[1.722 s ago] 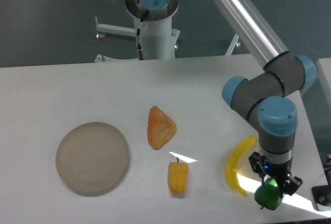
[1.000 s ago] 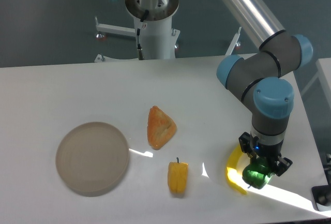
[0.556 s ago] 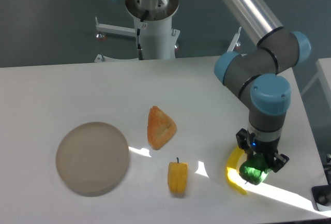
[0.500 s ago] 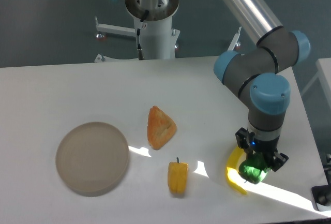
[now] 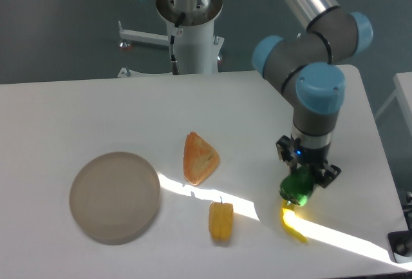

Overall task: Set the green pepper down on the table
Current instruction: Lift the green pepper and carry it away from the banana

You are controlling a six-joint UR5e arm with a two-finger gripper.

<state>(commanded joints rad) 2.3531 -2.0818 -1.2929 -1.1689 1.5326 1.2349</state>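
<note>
The green pepper (image 5: 297,189) is small, glossy and bright green. It hangs in my gripper (image 5: 300,183), which is shut on it, above the white table (image 5: 96,111) at the right side. The pepper is held over the upper end of a yellow banana (image 5: 291,224). The fingers are in view, clasping the top of the pepper.
A yellow-orange pepper (image 5: 221,221) lies left of the banana. An orange wedge-shaped toy (image 5: 200,157) lies near the middle. A round beige-grey plate (image 5: 114,196) sits at the left. A bright strip of sunlight crosses the front of the table.
My gripper has carried the green pepper up and to the left, from the front right corner to above the banana's upper end. The other objects have not moved.
</note>
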